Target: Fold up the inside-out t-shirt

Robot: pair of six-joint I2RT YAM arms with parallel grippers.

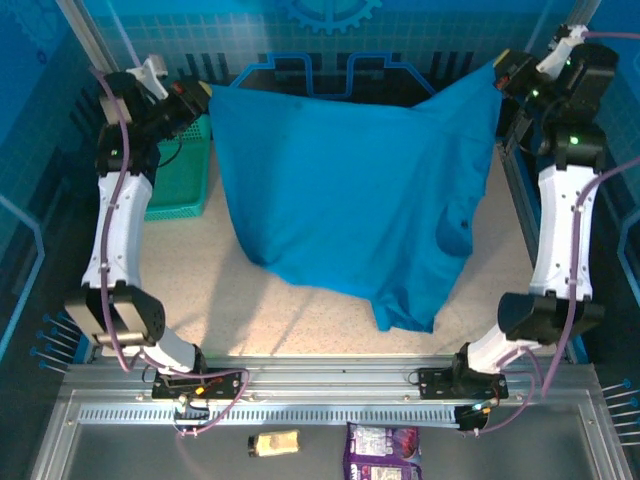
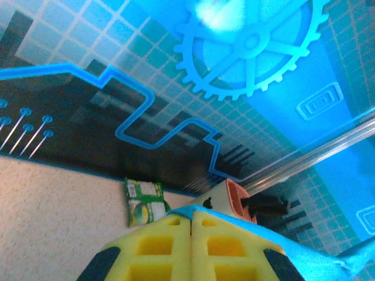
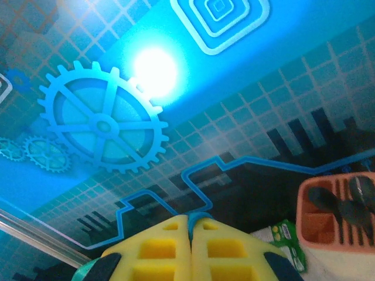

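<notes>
t-shirt (image 1: 350, 200) hung stretched left-to-right across upper frame, lower edge apparently drooped onto tabletop (image 1: 200, 300), left gripper (image 1: 205, 92) and right gripper (image 1: 500, 72) raised wide apart, each clamped on a top corner

The t-shirt (image 1: 350, 200), plain medium blue, hangs spread wide across the upper middle of the frame, its two top corners lifted at upper left and upper right, its creased lower end trailing toward bottom centre.

Table (image 1: 250, 315) middle behind t-shirt (image 1: 350, 190)
</notes>
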